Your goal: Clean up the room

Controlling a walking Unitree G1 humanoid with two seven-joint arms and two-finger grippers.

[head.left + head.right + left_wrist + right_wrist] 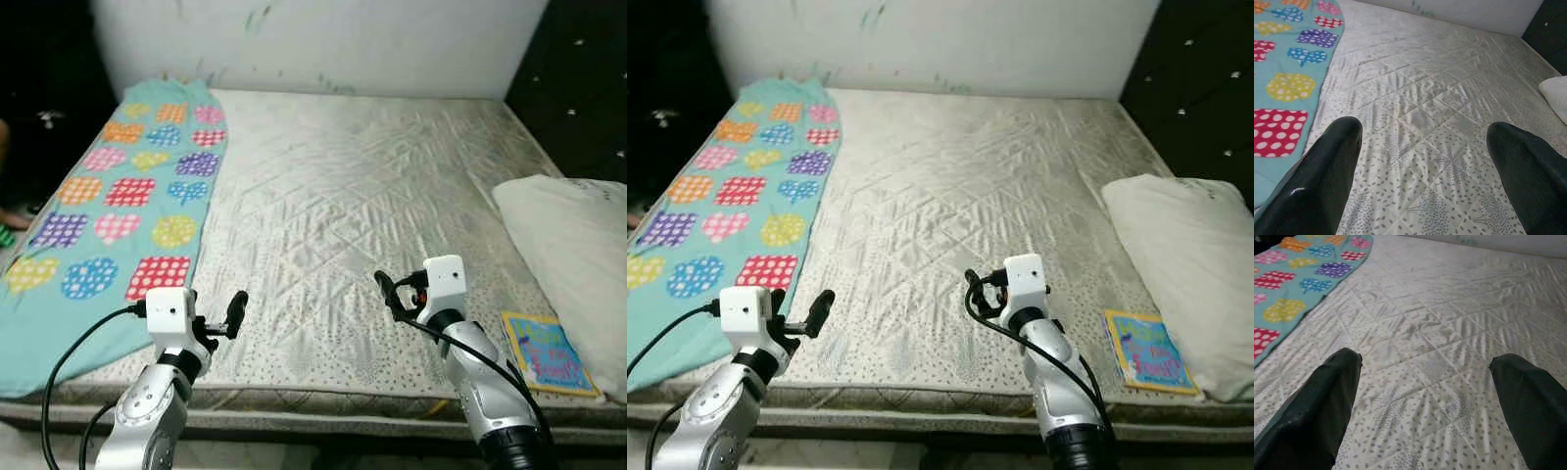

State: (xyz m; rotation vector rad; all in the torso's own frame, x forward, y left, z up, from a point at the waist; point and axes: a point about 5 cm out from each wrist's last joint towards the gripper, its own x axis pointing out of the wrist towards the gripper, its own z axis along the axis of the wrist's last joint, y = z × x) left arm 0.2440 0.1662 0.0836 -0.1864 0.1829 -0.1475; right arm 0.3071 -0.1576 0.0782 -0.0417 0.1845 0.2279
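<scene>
A bright blanket (108, 206) with dotted hearts lies flat along the left side of the bed (343, 196). The left gripper (233, 315) and right gripper (389, 291) hang over the near edge, fingers spread wide, holding nothing, ready to reach. A picture book (549, 352) lies near the right, just beside the white pillow (573, 255); it likely needs tidying.

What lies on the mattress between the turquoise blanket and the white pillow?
Between the turquoise blanket and the white pillow the quilted mattress is bare except for a picture book beside the pillow, seen in both eye views.
</scene>
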